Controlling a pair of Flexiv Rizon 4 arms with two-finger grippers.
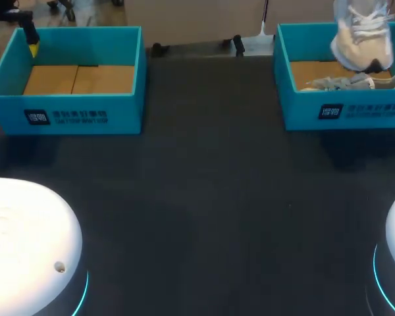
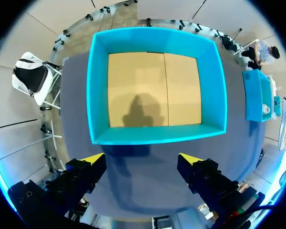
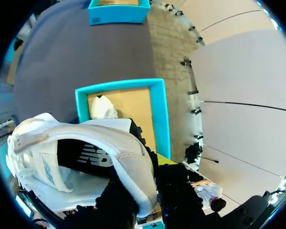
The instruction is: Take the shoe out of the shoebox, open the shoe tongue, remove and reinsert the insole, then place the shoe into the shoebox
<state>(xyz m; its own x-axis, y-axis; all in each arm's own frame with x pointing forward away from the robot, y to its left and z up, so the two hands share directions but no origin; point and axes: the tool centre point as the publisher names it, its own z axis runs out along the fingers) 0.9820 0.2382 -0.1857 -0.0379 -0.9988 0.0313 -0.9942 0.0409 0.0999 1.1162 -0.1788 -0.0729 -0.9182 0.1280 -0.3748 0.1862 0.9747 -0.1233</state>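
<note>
The right end effector point(image 3: 148, 179) is clamped on the heel collar of the shoe point(image 3: 86, 157), its dark fingers on either side of the padded rim. It holds the shoe in the air above the right shoebox point(image 1: 342, 112). The shoe is a pale trainer of cream suede panels and white mesh, with a dark lining, white laces and a thick rounded sole. Under it a second shoe point(image 1: 355, 82), grey and low, lies on its side on the box's tan cardboard floor. Both boxes are open-topped rectangles with smooth teal walls, standing well apart on the dark matte tabletop point(image 1: 204, 184). The left end effector point(image 2: 142, 160) hangs above the near wall of the left shoebox point(image 2: 155, 134), its yellow-tipped fingers spread wide with nothing between them. That box shows only a flat cardboard bottom with a seam down the middle.
</note>
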